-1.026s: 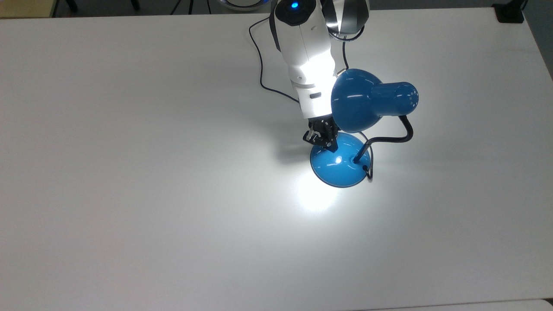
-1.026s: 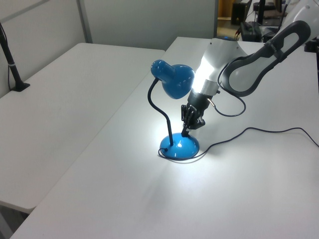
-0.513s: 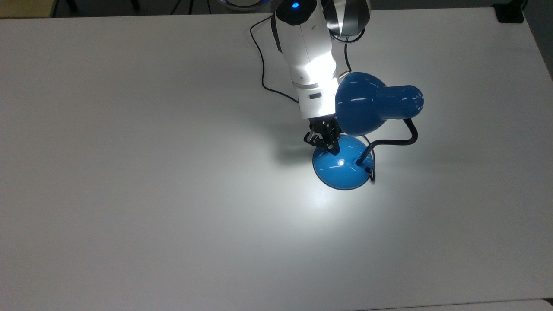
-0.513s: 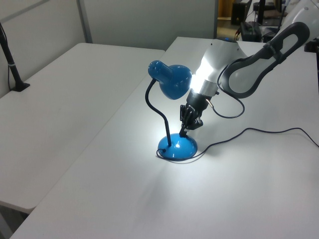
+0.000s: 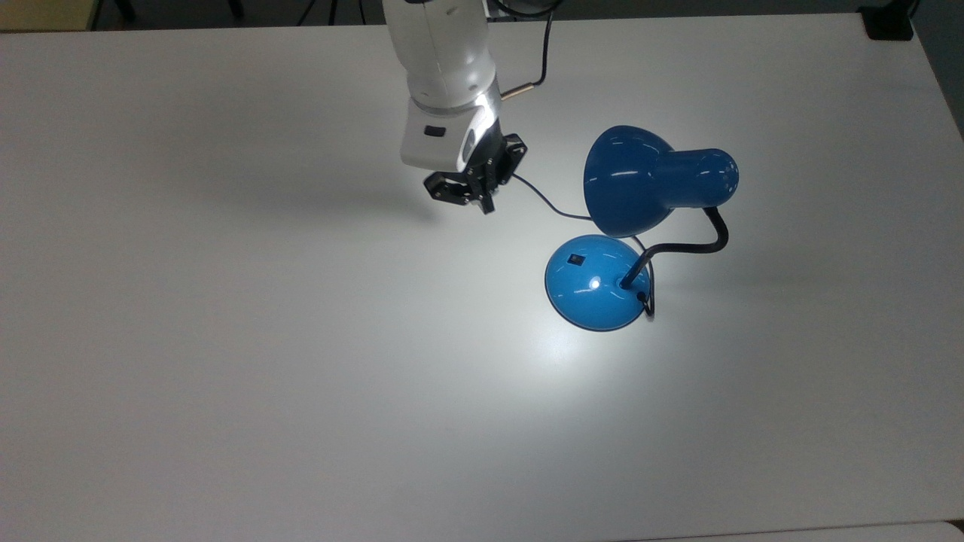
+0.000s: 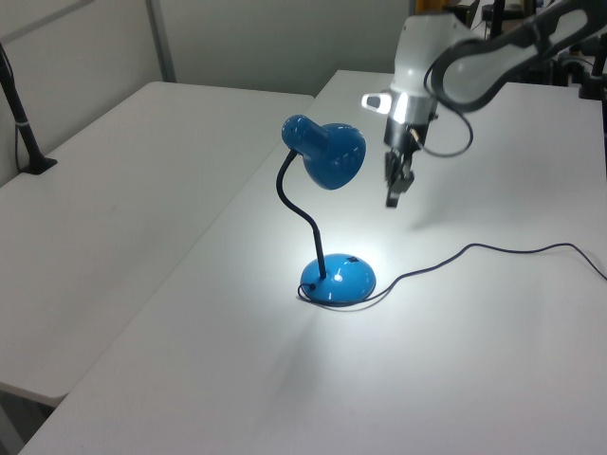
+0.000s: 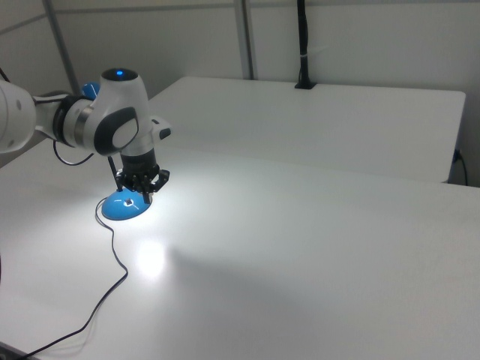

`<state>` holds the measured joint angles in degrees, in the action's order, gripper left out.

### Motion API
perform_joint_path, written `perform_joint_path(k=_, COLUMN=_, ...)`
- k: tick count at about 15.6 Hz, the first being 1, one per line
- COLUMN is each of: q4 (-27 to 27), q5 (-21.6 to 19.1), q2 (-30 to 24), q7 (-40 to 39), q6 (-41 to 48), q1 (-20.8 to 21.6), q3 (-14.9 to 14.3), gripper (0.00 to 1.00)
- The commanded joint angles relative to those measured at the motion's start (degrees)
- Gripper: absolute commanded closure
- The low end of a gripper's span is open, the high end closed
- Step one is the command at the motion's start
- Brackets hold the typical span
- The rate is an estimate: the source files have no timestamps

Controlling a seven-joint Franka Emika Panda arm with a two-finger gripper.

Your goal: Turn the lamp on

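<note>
Looking at your arm, you've got the end effector (image 5: 482, 200) hanging above the tabletop (image 5: 226, 339) pointing down, fingers closed together and empty, well apart from the lit lamp (image 5: 595, 282) that stands toward the top view's right, cord (image 5: 542, 197) trailing beneath it.

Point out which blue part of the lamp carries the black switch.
The base, the round dome flat on the table, has the small black switch on top. The shade hangs above it on the gooseneck.
</note>
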<state>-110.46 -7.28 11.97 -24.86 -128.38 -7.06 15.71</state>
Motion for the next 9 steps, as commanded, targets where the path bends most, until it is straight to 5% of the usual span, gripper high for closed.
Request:
perform_joint_path(k=1, q4=0.5, q5=8.5, q2=-4.9, q7=10.1, q6=11.5, q1=-3.2, q3=-0.5, gripper=1.00)
perform_joint_path(k=3, q4=3.3, q5=13.7, q2=-6.4, q7=16.4, q6=17.7, q1=-4.4, q3=-0.5, gripper=1.00)
perform_joint_path(k=7, q4=13.1, q5=13.9, q2=-6.7, q7=22.7, q6=29.4, q1=-6.1, q3=-0.7, gripper=1.00)
perform_joint_path(k=9, q4=16.4, q5=13.5, q2=-7.0, q7=22.8, q6=33.0, q1=-6.2, q3=-0.8, gripper=0.92)
